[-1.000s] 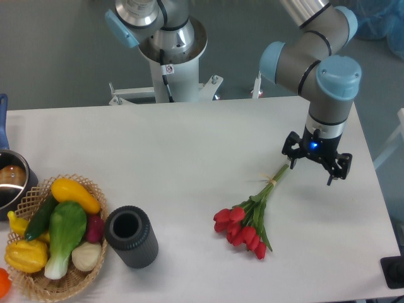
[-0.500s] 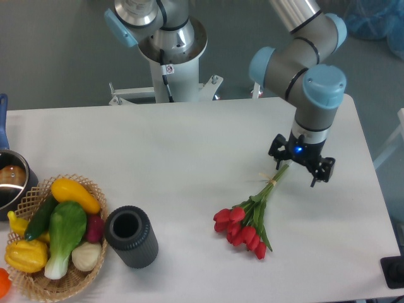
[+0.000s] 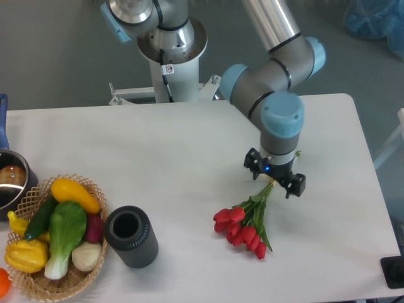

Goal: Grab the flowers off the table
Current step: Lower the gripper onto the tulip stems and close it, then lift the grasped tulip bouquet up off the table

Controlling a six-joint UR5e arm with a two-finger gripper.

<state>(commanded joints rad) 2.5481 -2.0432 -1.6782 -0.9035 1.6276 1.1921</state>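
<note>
The flowers (image 3: 245, 227), a small bunch of red tulips with green stems, lie on the white table (image 3: 177, 158) right of centre, blooms toward the front and stems pointing back-right. My gripper (image 3: 275, 177) hangs directly over the upper end of the stems, fingers open and straddling them. Its body hides part of the stems. The fingers are spread on either side of the stems with nothing clamped between them.
A dark ribbed cylinder vase (image 3: 130, 237) stands left of the flowers. A wicker basket (image 3: 57, 230) of colourful vegetables sits at the front left. A metal pot (image 3: 11, 180) is at the left edge. The robot base (image 3: 172, 50) stands behind the table.
The gripper has moved left from beside the stem tips to right above the stems. The flowers have not moved.
</note>
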